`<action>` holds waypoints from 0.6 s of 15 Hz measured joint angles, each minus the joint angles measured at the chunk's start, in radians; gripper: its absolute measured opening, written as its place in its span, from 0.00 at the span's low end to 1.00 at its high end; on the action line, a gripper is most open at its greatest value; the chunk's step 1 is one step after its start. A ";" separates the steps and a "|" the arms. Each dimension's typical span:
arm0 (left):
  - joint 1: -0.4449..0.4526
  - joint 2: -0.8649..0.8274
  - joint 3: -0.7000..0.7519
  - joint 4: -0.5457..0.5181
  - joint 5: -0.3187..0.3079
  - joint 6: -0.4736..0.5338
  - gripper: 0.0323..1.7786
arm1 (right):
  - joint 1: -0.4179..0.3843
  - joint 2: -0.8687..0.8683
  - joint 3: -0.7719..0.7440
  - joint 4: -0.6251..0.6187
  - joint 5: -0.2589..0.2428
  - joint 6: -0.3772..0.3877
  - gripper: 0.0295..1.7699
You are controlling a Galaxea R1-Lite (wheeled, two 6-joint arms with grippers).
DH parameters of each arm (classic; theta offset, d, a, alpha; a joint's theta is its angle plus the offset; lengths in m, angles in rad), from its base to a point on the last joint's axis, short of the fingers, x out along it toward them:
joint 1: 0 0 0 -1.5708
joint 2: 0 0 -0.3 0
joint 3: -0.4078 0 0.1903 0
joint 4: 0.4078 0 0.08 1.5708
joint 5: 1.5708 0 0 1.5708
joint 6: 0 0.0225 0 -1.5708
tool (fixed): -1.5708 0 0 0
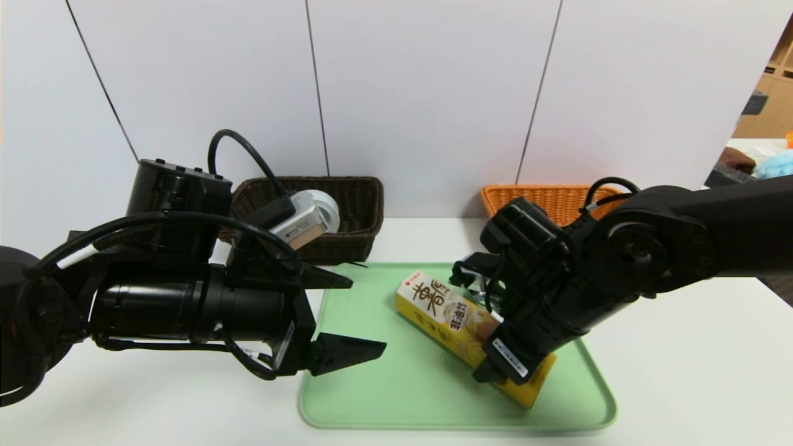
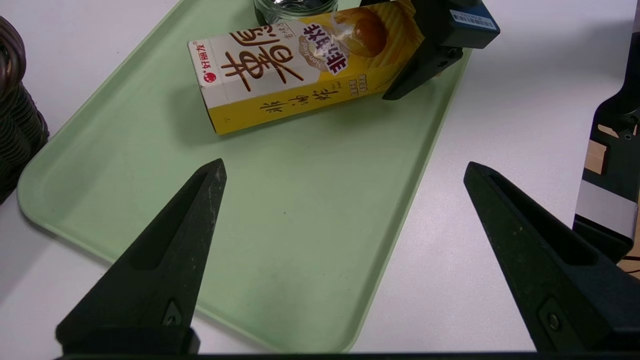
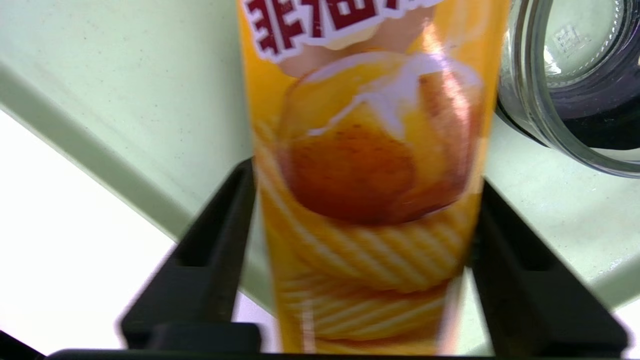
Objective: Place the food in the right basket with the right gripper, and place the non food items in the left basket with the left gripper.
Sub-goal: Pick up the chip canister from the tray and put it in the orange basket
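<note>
The food, a long yellow snack box (image 1: 443, 310) (image 2: 280, 70) (image 3: 370, 150), lies slanted on the green tray (image 1: 403, 396). My right gripper (image 1: 508, 356) (image 3: 367, 185) straddles its near end, with one black finger beside each long side. A clear glass dish (image 2: 295, 7) (image 3: 570, 75) stands on the tray just beyond the box. My left gripper (image 1: 365, 316) (image 2: 344, 167) hovers open and empty over the tray's left edge. The dark brown left basket (image 1: 356, 204) holds a white round shape (image 1: 329, 210), partly hidden by my left arm. The orange right basket (image 1: 545, 195) sits behind my right arm.
Both baskets stand at the back of the white table (image 1: 681, 371), against a white panelled wall. In the left wrist view the dark basket's wall (image 2: 15, 115) is close beside the tray's corner.
</note>
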 joint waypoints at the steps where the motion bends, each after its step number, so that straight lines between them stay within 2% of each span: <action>1: 0.000 0.000 0.000 0.000 0.000 -0.001 0.95 | 0.000 0.001 0.000 0.000 -0.002 0.000 0.59; 4: 0.001 0.000 0.000 0.000 0.000 -0.001 0.95 | 0.000 0.005 0.001 -0.001 -0.003 0.000 0.47; 9: 0.001 -0.004 0.000 0.000 -0.001 0.000 0.95 | 0.009 -0.005 0.003 0.001 -0.001 0.001 0.46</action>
